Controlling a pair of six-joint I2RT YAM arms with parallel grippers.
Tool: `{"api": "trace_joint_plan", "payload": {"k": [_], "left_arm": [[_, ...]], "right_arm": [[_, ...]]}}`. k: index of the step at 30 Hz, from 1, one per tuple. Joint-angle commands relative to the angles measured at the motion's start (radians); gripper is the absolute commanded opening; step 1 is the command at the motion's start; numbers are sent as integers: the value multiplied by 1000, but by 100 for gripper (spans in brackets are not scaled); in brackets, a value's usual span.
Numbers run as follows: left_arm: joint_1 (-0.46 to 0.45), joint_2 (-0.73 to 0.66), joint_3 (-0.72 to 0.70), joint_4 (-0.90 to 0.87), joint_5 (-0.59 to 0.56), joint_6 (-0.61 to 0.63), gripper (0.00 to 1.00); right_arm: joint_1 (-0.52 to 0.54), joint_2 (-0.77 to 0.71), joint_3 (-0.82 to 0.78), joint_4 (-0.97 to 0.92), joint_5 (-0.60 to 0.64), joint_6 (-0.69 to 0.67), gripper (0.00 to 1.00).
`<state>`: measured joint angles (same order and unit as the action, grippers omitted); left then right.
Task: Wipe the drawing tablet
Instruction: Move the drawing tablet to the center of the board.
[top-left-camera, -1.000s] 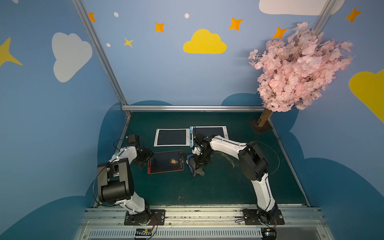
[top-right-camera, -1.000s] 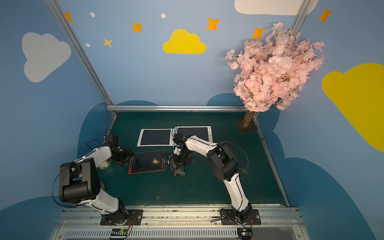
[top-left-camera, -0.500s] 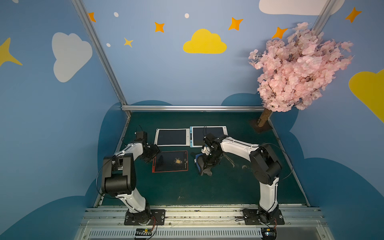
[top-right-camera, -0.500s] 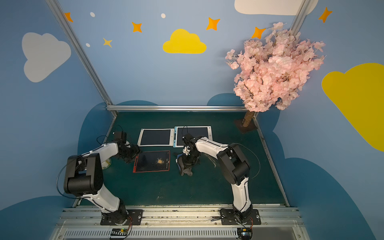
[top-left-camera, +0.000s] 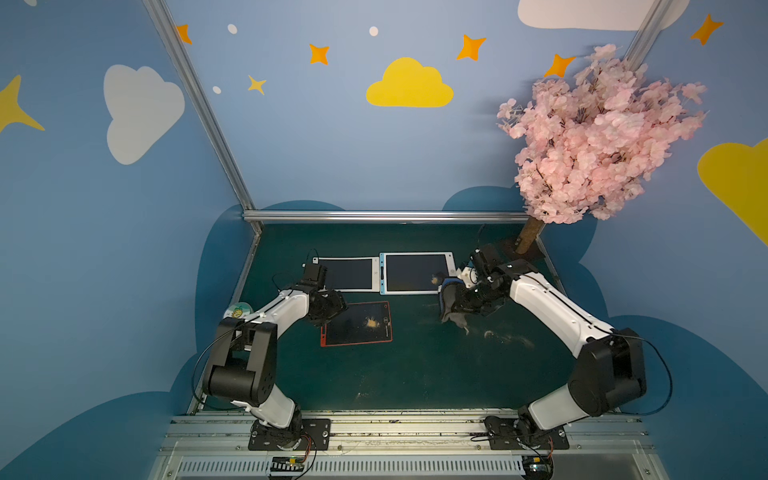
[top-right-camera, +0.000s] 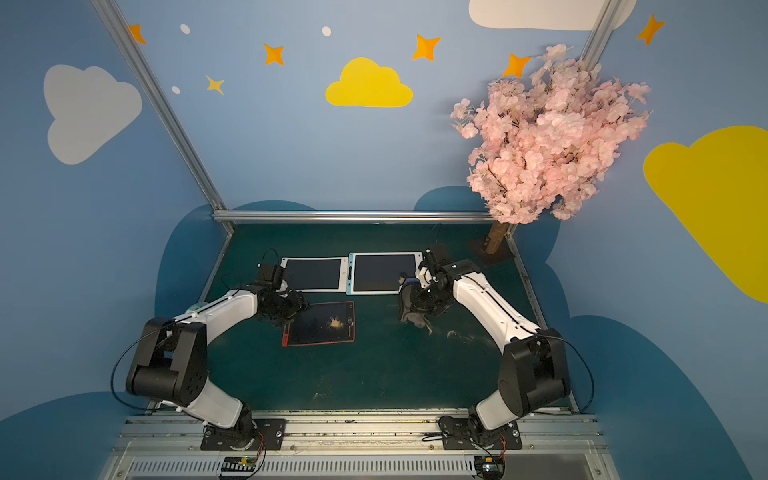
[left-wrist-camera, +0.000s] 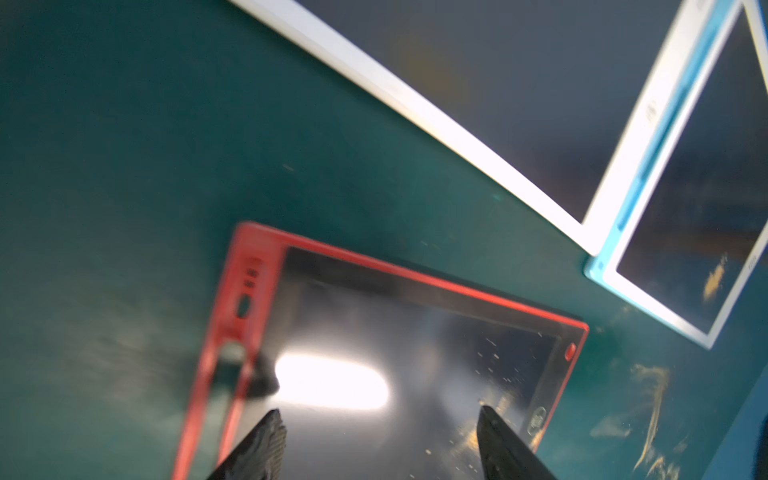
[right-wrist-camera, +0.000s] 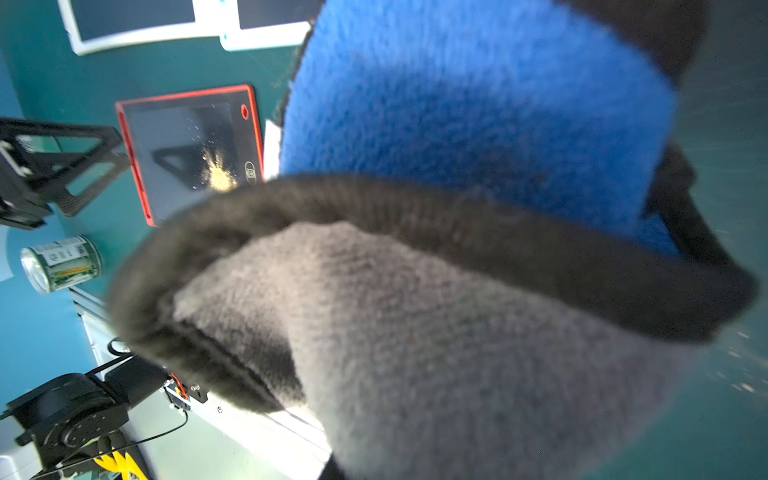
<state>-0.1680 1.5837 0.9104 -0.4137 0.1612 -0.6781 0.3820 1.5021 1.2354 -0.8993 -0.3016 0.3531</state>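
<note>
Two risks: right gripper (top-left-camera: 457, 303), clamped on cloth (right-wrist-camera: 457, 332), may scatter crumbs (top-left-camera: 372, 321); left gripper (left-wrist-camera: 379, 432), jaws apart, may let red tablet (top-left-camera: 345, 332) slide.

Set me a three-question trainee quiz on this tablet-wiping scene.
1. True or false: the right pincer is shut on the cloth.
2. The open left pincer is poised over: A) the can, B) the red-framed tablet, C) the tree.
3. Short answer: what dirties that tablet's screen?

Key: 1 true; 2 B; 3 yellow crumbs.
</note>
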Motion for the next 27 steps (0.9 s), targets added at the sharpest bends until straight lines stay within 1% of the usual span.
{"api": "trace_joint_plan", "payload": {"k": [1, 7, 11, 14, 16, 17, 18, 20, 25, 27], "left_arm": [[-63, -12, 10, -3, -33, -32, 73], [-175, 38, 43, -4, -66, -63, 73], [-204, 57, 61, -19, -88, -53, 73], [-205, 28, 95, -81, -165, 3, 73], [-200, 4, 132, -153, -272, 37, 74], [-190, -5, 146, -182, -314, 66, 74], [-174, -7, 158, -203, -330, 102, 74], [-124, -4, 175, -242, -330, 150, 73], [-10, 7, 157, -275, -332, 227, 67], [22, 14, 141, -269, -328, 253, 61]], "right_arm": [[-52, -61, -20, -51, 13, -37, 0], [-130, -121, -50, -68, 10, -68, 0], [-165, -139, -73, -63, -28, -71, 0], [-170, -144, -80, -58, -37, -71, 0], [-172, -139, -83, -54, -42, -72, 0], [-172, -137, -82, -51, -46, -71, 0], [-172, -130, -82, -48, -50, -71, 0], [-172, -120, -81, -45, -58, -71, 0], [-173, -108, -82, -29, -81, -67, 0], [-172, -103, -84, -21, -85, -66, 0]]}}
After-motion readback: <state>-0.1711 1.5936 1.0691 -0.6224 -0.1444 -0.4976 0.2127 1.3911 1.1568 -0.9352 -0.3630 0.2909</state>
